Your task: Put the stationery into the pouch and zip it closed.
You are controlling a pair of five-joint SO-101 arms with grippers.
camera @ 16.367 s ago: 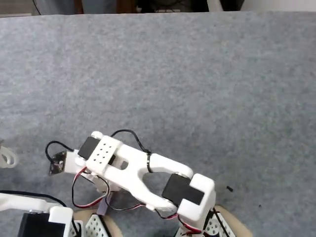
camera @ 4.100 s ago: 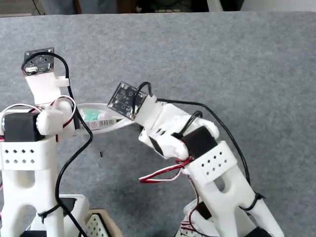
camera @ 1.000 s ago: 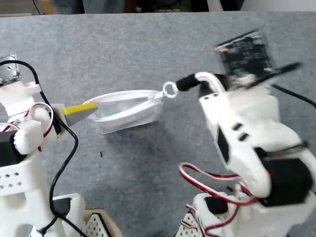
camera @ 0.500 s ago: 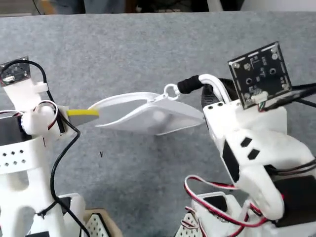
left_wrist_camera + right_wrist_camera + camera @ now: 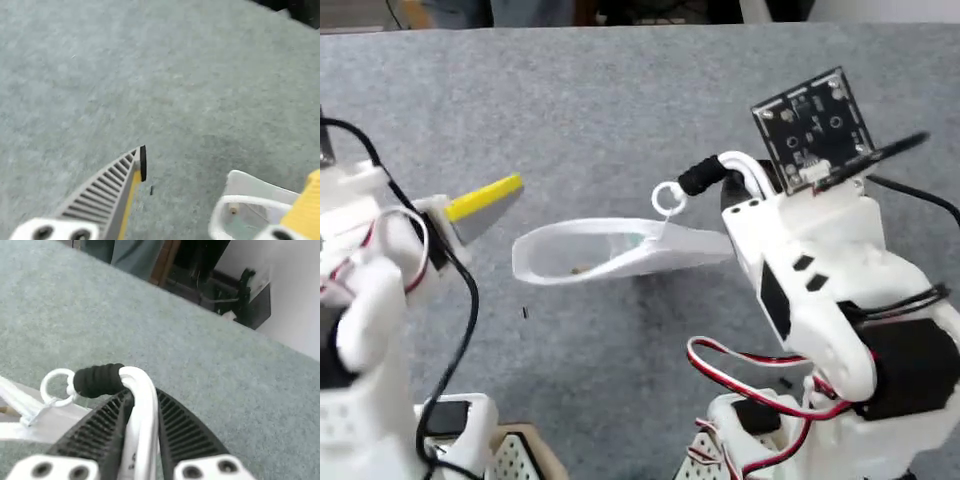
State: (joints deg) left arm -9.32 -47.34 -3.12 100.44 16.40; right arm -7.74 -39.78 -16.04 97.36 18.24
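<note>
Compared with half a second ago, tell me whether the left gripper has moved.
Yes. In the high view the left gripper has shifted toward the far edge of the table, leaving the end of the pouch; the two are now apart.

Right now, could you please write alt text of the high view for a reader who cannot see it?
A white translucent pouch with its mouth open is held by its white looped strap in the right gripper, over a grey carpeted table. The open left gripper, one finger yellow, is beside the pouch's open end, apart from it.
</note>
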